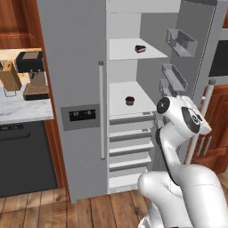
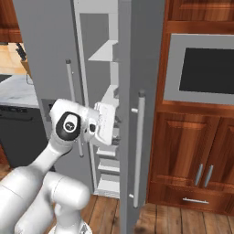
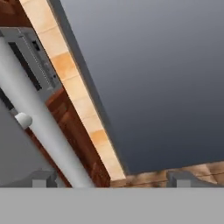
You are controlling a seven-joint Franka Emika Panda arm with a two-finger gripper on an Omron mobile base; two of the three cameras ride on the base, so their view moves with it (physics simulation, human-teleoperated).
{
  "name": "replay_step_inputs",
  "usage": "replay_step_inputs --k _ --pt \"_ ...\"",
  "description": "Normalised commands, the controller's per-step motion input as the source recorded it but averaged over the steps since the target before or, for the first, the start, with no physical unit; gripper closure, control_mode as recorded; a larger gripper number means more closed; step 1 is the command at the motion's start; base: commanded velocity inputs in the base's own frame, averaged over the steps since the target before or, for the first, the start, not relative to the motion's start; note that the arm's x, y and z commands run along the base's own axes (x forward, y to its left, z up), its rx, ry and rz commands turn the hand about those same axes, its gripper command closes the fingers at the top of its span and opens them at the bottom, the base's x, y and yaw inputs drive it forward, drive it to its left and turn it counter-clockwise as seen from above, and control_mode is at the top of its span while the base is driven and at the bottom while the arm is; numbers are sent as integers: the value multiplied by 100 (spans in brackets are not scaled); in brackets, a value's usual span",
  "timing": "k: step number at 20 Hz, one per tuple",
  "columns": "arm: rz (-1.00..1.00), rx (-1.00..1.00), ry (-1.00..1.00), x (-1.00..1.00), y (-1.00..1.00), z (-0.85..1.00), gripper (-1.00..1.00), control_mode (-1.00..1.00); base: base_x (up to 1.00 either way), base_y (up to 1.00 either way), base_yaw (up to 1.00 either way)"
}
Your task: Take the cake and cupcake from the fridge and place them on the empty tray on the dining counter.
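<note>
Wood cabinets and a marble wall counter (image 1: pixel 22 111) with a coffee machine (image 1: pixel 33 73) flanked the grey fridge (image 1: pixel 73 89), whose right door (image 2: pixel 139 91) stood open. Inside, the cake (image 1: pixel 140 48) sat on an upper shelf and the cupcake (image 1: pixel 130 100) on the shelf below, well apart. Further right, the gripper (image 3: pixel 111 177), jaws spread wide and empty, faced the door beside its bar handle (image 3: pixel 41 127).
</note>
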Motion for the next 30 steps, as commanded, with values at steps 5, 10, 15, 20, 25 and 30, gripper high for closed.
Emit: replay_step_inputs --k 5,10,15,20,25,30 --pt "-28 0 0 -38 -100 -1 -100 -100 0 0 0" --pt "-32 0 1 0 -100 0 -100 -100 0 0 0" --pt "10 -4 -10 -77 9 48 -100 -100 0 0 0" --pt "47 -18 8 -100 41 100 -100 -100 0 0 0" --pt "64 -14 20 -78 57 98 -100 -100 0 0 0" --pt "49 9 24 -4 97 65 -100 -100 0 0 0"
